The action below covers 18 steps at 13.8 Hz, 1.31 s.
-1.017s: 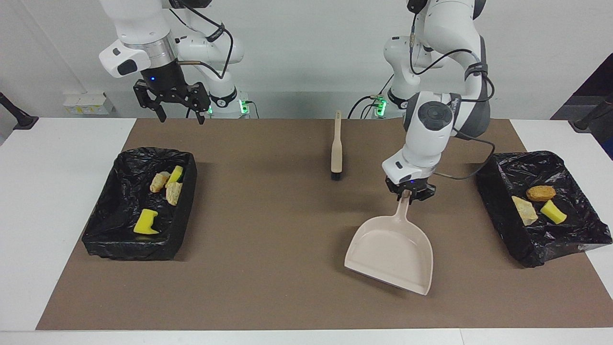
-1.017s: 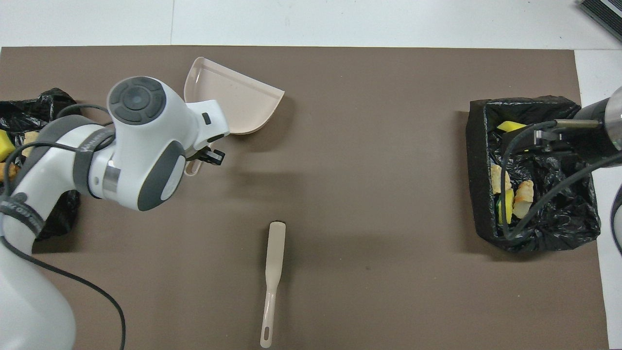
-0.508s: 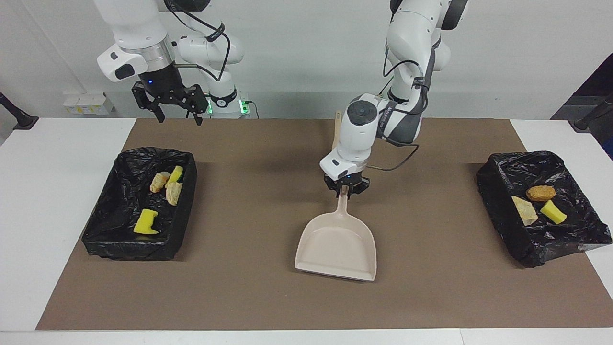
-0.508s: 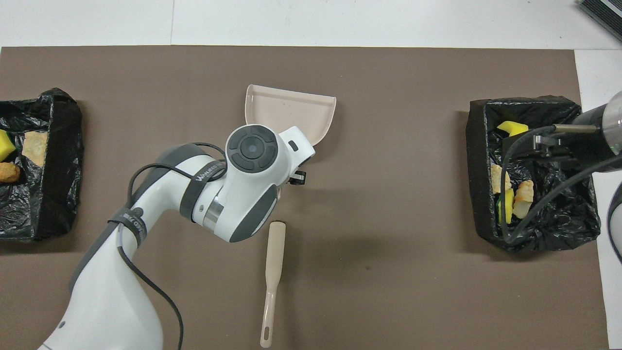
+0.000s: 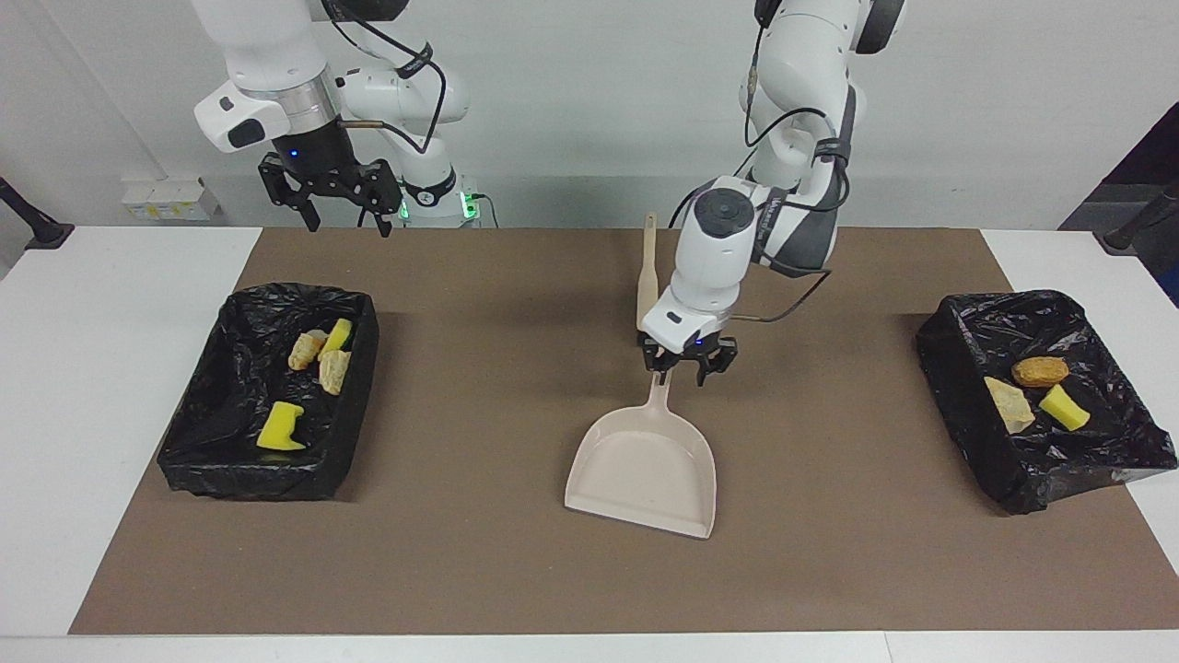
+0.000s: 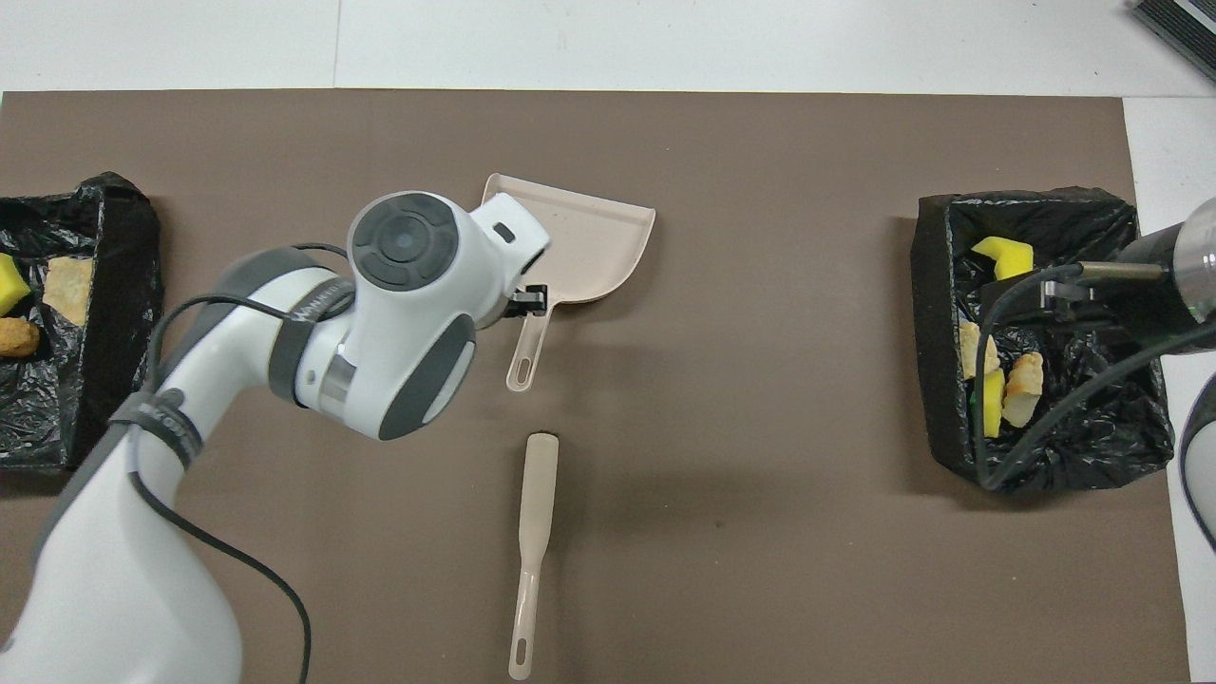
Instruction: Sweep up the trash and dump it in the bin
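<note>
From the facing view, the left gripper (image 5: 688,371) is seen low over the middle of the brown mat (image 5: 516,571), its jaws parted and nothing gripped; the handle of the beige dustpan (image 5: 645,465) lies on the mat just below the fingertips, released. The brush (image 5: 647,276) is laid flat beside the left wrist, toward the robots. The right gripper (image 5: 339,221) is held high in the air, jaws spread wide and empty, with the black-lined bin (image 5: 198,456) at the right arm's end of the table below it. In that bin four pieces of trash (image 5: 279,426) are gathered: two yellow sponge chunks and two bread-like bits. A second bin (image 5: 990,460), well away from the left gripper's jaws at the left arm's end, holds three more scraps (image 5: 1040,371).

From the overhead view, the left gripper (image 6: 530,300) is mostly covered by its own wrist; one dark finger is seen at the dustpan (image 6: 594,237) where handle meets pan. The brush (image 6: 534,551) is laid below the jaws, clear of them. The right gripper is hidden by its arm over the bin (image 6: 936,380), where the trash (image 6: 1002,252) is seen.
</note>
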Available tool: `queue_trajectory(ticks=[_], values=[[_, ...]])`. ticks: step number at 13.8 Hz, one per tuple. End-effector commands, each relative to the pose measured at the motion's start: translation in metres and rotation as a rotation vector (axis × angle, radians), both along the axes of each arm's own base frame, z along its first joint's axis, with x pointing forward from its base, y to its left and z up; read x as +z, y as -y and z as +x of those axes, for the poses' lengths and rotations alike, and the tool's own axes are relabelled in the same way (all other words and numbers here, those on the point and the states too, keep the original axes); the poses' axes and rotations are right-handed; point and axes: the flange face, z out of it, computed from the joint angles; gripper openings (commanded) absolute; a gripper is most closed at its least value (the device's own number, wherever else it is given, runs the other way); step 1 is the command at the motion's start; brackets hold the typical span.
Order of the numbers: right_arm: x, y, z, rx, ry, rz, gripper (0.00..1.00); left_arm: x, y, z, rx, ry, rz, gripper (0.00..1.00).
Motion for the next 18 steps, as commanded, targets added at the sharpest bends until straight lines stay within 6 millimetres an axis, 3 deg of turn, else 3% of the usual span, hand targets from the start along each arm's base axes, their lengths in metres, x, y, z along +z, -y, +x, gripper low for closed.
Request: queue_trajectory(ticks=[1,3,5,9,11,15,18], values=[[0.000,0.003,-0.002,-0.032,0.022,-0.004,1.00,0.024,-0.076,0.035,0.067,0.034,0.022,1.00],[0.007,0.003,-0.002,-0.026,0.031,-0.031,1.00,0.043,-0.134,0.058,0.041,0.055,0.020,1.00],[0.012,0.002,0.000,-0.022,0.039,-0.038,1.00,0.054,-0.185,0.067,0.054,0.057,0.029,1.00],[0.012,0.001,0.001,-0.018,0.039,-0.030,1.00,0.106,-0.243,0.044,-0.023,0.015,0.053,1.00],[0.009,-0.003,0.001,-0.019,0.040,-0.021,1.00,0.140,-0.260,0.020,-0.049,-0.015,0.045,1.00],[0.007,0.002,0.004,-0.017,0.043,-0.012,1.00,0.184,-0.267,-0.023,-0.109,-0.071,0.051,1.00],[0.007,0.004,0.005,-0.021,0.049,-0.009,1.00,0.188,-0.276,-0.045,-0.111,-0.091,0.048,1.00]])
